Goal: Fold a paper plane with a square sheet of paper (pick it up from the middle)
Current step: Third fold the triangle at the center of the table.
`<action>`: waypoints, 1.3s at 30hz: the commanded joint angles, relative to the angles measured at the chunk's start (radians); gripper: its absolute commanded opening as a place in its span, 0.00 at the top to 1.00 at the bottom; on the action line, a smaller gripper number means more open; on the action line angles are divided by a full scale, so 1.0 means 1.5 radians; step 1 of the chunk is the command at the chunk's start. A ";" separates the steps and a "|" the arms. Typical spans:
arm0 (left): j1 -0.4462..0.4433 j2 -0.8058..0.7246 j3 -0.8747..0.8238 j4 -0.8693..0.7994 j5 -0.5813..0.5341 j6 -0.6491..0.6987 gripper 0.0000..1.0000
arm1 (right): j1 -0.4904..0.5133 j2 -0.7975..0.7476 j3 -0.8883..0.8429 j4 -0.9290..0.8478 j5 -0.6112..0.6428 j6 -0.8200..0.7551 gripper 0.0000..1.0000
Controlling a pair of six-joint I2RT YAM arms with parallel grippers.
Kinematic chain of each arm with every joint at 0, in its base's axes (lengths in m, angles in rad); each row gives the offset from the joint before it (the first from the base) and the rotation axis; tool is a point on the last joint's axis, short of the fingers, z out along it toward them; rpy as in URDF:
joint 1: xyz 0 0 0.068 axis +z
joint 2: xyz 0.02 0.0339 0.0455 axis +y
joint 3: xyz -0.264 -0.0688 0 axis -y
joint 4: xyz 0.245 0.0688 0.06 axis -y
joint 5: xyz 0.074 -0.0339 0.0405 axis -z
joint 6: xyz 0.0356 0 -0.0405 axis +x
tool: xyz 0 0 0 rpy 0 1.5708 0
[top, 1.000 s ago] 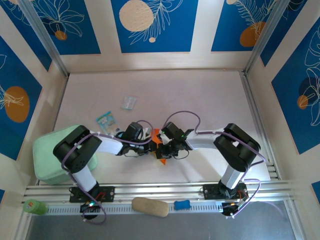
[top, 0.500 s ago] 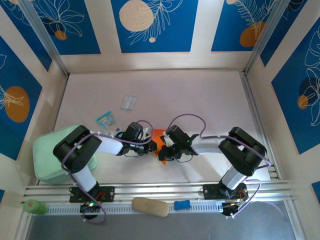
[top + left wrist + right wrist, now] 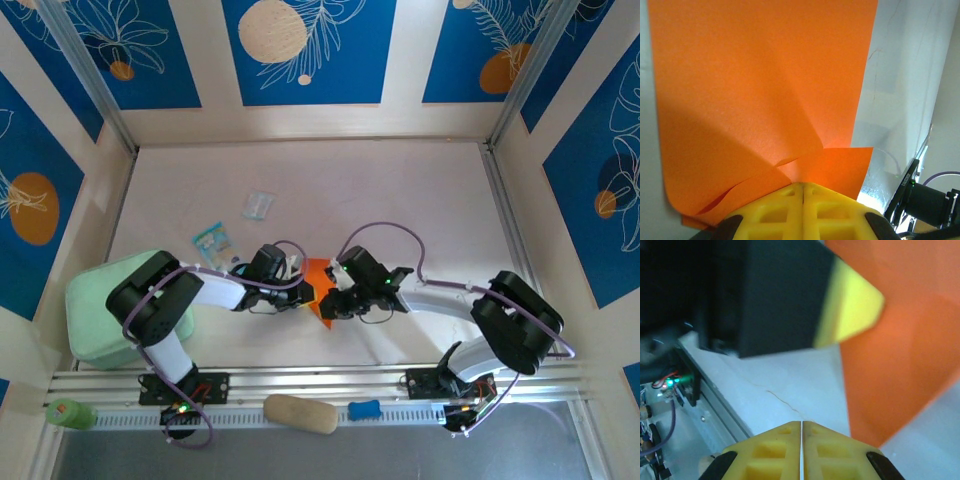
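The square sheet of paper (image 3: 318, 283) is bright orange and partly folded, lying on the white table between the two grippers. In the left wrist view the paper (image 3: 760, 90) spreads out ahead with a creased flap running into the fingertips. My left gripper (image 3: 303, 290) (image 3: 803, 186) is shut on the sheet's near edge. My right gripper (image 3: 335, 303) (image 3: 801, 424) is shut with nothing in it, just off the sheet's corner. In the right wrist view the paper (image 3: 905, 340) lies to the right, and the left gripper's yellow fingertip (image 3: 850, 310) sits above.
A mint green pad (image 3: 95, 315) sits at the left edge. A blue-and-white packet (image 3: 211, 243) and a clear wrapper (image 3: 257, 205) lie behind the left arm. An aluminium rail (image 3: 320, 380) runs along the near edge, with a beige block (image 3: 300, 413) and a blue piece (image 3: 365, 409) below it.
My right arm has swung to the right and its gripper has drawn back off the paper, uncovering more orange. The left gripper has stayed put on the sheet.
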 commanded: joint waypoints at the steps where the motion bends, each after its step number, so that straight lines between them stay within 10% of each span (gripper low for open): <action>1: -0.004 0.019 -0.005 -0.054 -0.047 0.004 0.97 | 0.004 0.036 0.038 -0.015 -0.012 -0.021 0.91; 20: -0.003 0.022 -0.009 -0.042 -0.051 0.000 0.97 | 0.009 0.045 -0.130 0.055 -0.024 0.059 0.92; 39: -0.007 0.007 -0.062 0.042 -0.080 -0.062 0.98 | 0.005 0.031 -0.005 -0.001 -0.020 0.015 0.91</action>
